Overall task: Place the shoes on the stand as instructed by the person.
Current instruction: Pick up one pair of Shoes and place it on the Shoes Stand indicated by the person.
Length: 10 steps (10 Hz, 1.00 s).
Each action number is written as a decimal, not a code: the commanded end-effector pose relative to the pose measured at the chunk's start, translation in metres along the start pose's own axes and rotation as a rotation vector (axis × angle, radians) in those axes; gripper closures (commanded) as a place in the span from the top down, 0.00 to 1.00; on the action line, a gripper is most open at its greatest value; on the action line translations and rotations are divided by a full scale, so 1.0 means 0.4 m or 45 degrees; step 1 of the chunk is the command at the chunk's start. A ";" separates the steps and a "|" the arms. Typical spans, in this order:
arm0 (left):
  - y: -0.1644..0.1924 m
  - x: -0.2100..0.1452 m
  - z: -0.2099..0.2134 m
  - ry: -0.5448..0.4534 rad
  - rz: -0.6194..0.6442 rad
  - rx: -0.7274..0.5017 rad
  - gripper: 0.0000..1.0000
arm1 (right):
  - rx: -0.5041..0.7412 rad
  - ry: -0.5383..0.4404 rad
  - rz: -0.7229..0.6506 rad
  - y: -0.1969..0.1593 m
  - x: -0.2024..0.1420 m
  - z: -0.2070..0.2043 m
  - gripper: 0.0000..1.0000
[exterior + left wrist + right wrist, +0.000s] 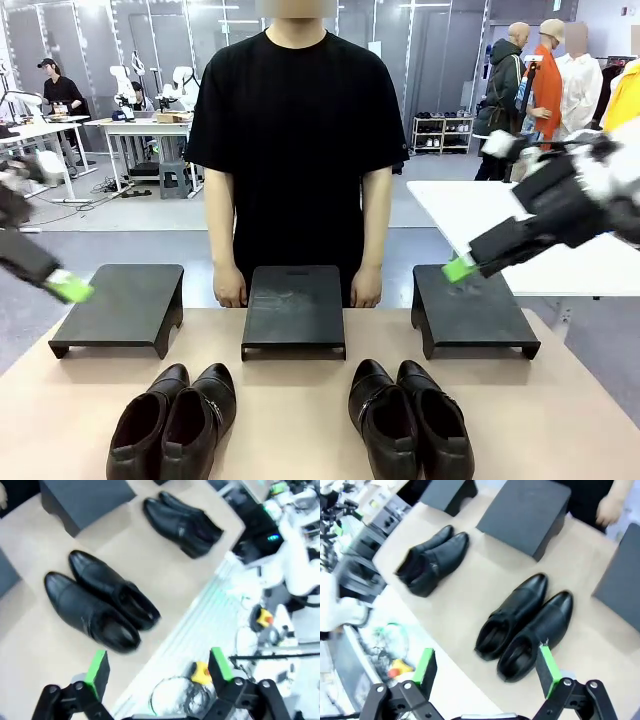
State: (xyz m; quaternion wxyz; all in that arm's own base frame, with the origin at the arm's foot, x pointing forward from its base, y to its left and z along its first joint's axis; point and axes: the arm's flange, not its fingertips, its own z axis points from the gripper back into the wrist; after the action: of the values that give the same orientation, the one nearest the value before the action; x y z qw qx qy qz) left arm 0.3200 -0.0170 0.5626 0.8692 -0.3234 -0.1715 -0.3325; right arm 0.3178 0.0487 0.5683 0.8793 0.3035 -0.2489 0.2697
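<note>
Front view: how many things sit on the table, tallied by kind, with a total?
Black stands: 3
Black dress shoes: 4
Total: 7

— What colour is the left pair of shoes [172, 422]?
— Glossy black, dark inside, with pale glints on the toes. The right pair [410, 420] is the same.
— And the stands?
— All three are plain matt charcoal: the left stand [125, 305], the middle stand [294, 305], the right stand [468, 310]. The table [292, 420] is pale tan, unpatterned.
— The person [300, 230]?
— A plain black T-shirt [295, 120].
— The robot?
— The left gripper [157, 665] and the right gripper [487, 665] are black with bright green pads [98, 669]; the arm [625, 175] is white.
</note>
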 end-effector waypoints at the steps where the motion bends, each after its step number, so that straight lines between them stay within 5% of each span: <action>1: 0.067 -0.078 0.113 -0.104 0.093 -0.066 1.00 | 0.090 -0.055 -0.099 -0.063 -0.109 0.112 1.00; 6: 0.218 -0.470 0.262 -0.633 0.294 -0.397 1.00 | 0.197 -0.513 -0.438 -0.212 -0.486 0.305 1.00; 10: 0.227 -0.516 0.215 -0.709 0.333 -0.417 1.00 | 0.223 -0.581 -0.486 -0.229 -0.568 0.289 1.00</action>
State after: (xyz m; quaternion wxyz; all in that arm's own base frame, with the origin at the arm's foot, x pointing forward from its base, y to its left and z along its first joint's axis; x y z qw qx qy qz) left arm 0.2216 0.1989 0.4675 0.7603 -0.5592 -0.3055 -0.1260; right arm 0.1828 -0.2211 0.5111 0.8092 0.4716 -0.3493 0.0275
